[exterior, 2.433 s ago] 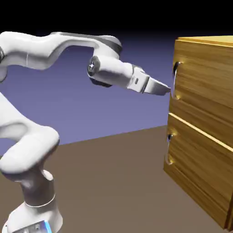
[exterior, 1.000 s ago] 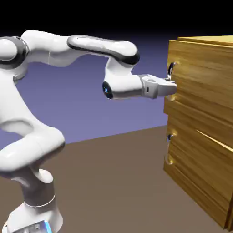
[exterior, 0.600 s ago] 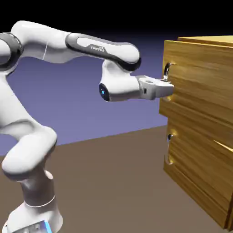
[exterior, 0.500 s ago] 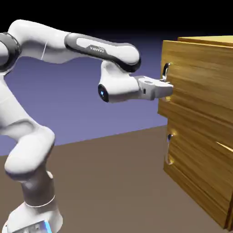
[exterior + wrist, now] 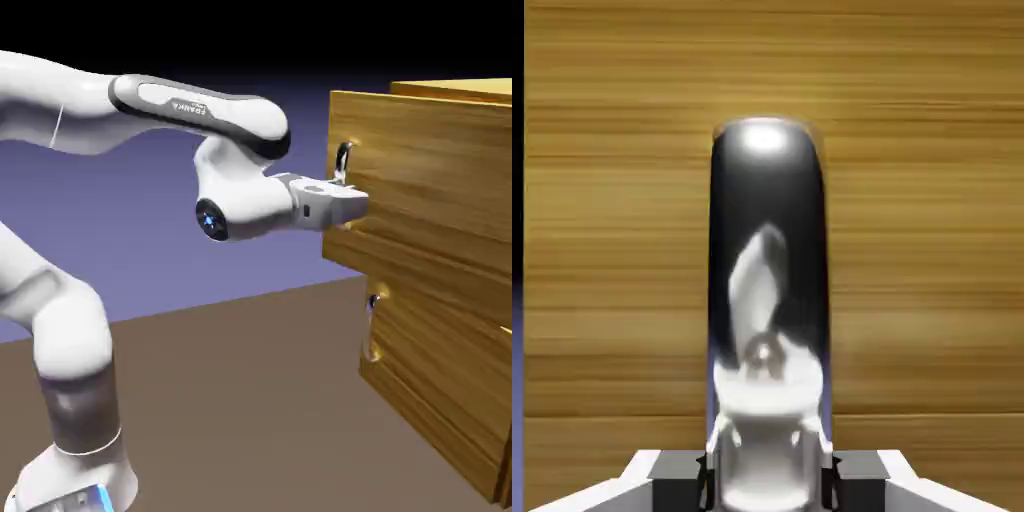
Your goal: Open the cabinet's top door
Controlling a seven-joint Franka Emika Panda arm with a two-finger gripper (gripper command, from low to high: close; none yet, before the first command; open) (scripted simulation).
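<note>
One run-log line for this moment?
gripper: shut on handle | top door: partly out | lower panel: shut | phase: pulling

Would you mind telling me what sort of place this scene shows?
Most likely a computer-simulated test scene, not a real room: a white robot arm on a bare brown floor, a wooden cabinet with its top door partly pulled out, and a plain blue-violet backdrop.

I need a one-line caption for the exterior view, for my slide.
Franka gripper shut on the silver handle of the top door, which juts out from the cabinet above the flush lower panel.
</note>
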